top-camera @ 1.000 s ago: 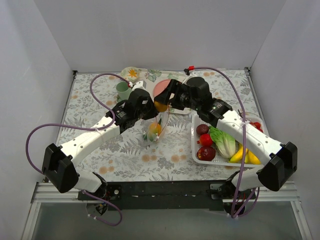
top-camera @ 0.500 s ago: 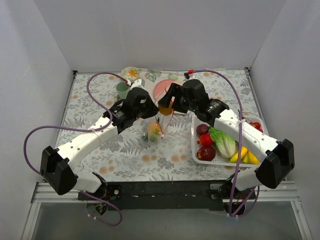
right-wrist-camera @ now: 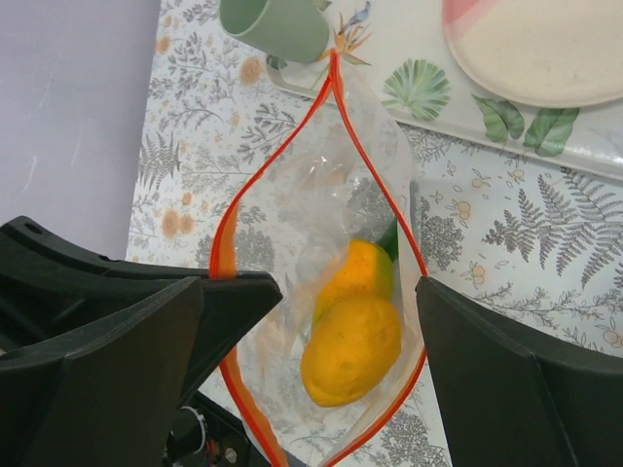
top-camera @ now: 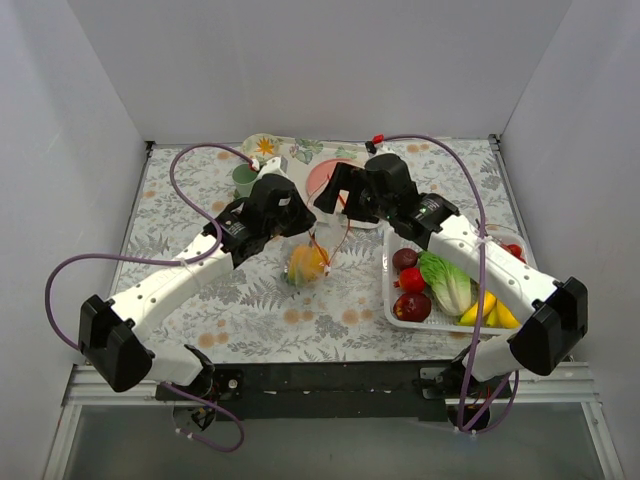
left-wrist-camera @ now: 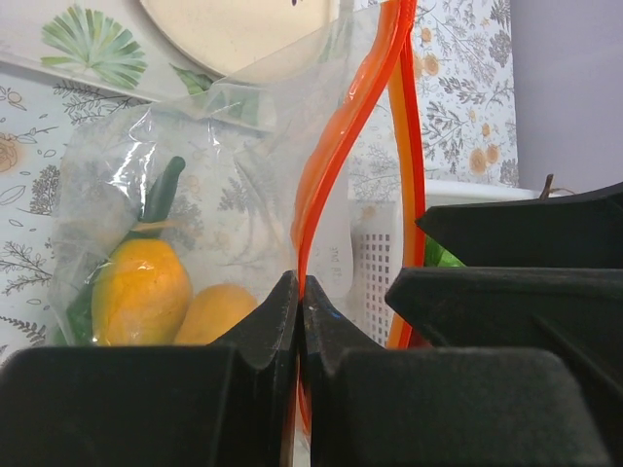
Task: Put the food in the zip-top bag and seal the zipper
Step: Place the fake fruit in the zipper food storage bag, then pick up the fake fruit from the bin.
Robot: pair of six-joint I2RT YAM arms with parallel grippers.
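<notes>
The zip-top bag [right-wrist-camera: 321,185] is sitting mid-tabletop between the two arms, mouth up, directly under the right pincer [right-wrist-camera: 348,287]. The zipper [left-wrist-camera: 331,146] is bowing into an open almond shape. Its long axis is running from the right wrist toward the green cup [right-wrist-camera: 277,24], and the right fingers are straddling it across the short axis.

Two orange-yellow fruits [right-wrist-camera: 350,350] are lying inside at the bottom, glossy and rounded, one with a green stem. The film is thin, clear, crinkled and floppy, so I'd say it's staying open only because it's being held.

The left pincer [left-wrist-camera: 300,292] is clenching one lip of the zipper, pads pressed tight on the orange strip. The right pincer is released, spread wide and carrying nothing.

The rest of the food is lying to the right arm's own right, in the white slotted basket [top-camera: 388,300]: the red apple [top-camera: 412,306] at the near end and a round red fruit just behind it. Both are smooth, hard-looking plastic. The lettuce [top-camera: 448,283] and bananas [top-camera: 490,312] are crowding them from the outer side.

You're probably looking at a right-arm fetch, since it's the nearer and free arm, with the left holding the mouth. The risk is the lip collapsing while the right arm is away.

The tabletop [top-camera: 250,300] is wearing a fern-print cloth. I can't tell whether the bag's base is fully resting on it.
</notes>
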